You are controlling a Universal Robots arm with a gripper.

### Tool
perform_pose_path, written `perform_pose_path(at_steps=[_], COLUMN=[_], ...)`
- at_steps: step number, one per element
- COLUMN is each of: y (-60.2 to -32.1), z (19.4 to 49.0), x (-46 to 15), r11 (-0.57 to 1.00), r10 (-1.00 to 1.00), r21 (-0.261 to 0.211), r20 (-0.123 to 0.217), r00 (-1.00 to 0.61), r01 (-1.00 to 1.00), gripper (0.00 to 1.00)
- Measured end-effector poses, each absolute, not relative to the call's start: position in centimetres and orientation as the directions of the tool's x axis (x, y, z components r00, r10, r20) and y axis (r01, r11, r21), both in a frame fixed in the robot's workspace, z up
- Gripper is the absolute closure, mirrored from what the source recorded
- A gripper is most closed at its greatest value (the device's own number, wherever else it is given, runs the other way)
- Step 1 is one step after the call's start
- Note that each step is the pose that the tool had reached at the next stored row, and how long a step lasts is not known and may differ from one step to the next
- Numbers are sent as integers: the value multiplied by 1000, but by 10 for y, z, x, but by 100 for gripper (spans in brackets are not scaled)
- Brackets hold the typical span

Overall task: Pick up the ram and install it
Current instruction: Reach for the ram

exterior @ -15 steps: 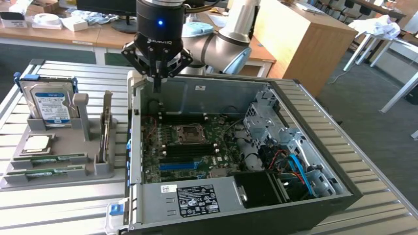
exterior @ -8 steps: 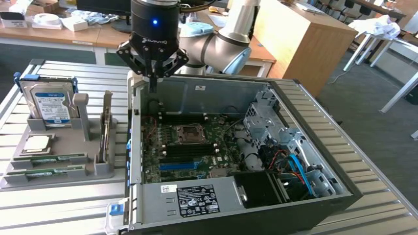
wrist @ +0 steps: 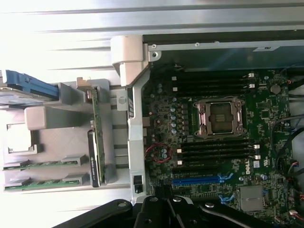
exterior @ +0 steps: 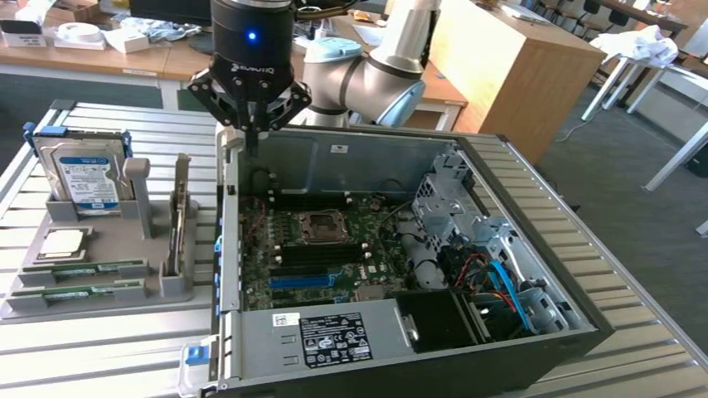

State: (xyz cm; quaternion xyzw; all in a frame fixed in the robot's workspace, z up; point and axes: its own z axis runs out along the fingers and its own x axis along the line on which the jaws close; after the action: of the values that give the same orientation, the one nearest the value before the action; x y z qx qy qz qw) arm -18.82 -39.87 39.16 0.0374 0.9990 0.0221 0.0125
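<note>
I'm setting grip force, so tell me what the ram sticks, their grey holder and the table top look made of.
The ram sticks: green circuit board, matt, with pale labels.
The grey holder: probably plastic, a uniform matt grey without glint.
The table top: likely aluminium, pale ribbed slats with a metallic sheen.

An open computer case (exterior: 332,157) lies on a slatted table (exterior: 99,356), motherboard (exterior: 332,249) exposed. Beside it, a grey holder (exterior: 177,286) carries an upright hard drive (exterior: 86,174) and a processor (exterior: 63,243).
</note>
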Motion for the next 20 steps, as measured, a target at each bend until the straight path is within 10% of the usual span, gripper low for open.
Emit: perform_pose_path(at_steps=[20], y=[-398], z=[391], x=[-214], r11=[996], r10=[75], r21=[45], r20=[-23], r00=[-997], r01=[74], gripper=[90])
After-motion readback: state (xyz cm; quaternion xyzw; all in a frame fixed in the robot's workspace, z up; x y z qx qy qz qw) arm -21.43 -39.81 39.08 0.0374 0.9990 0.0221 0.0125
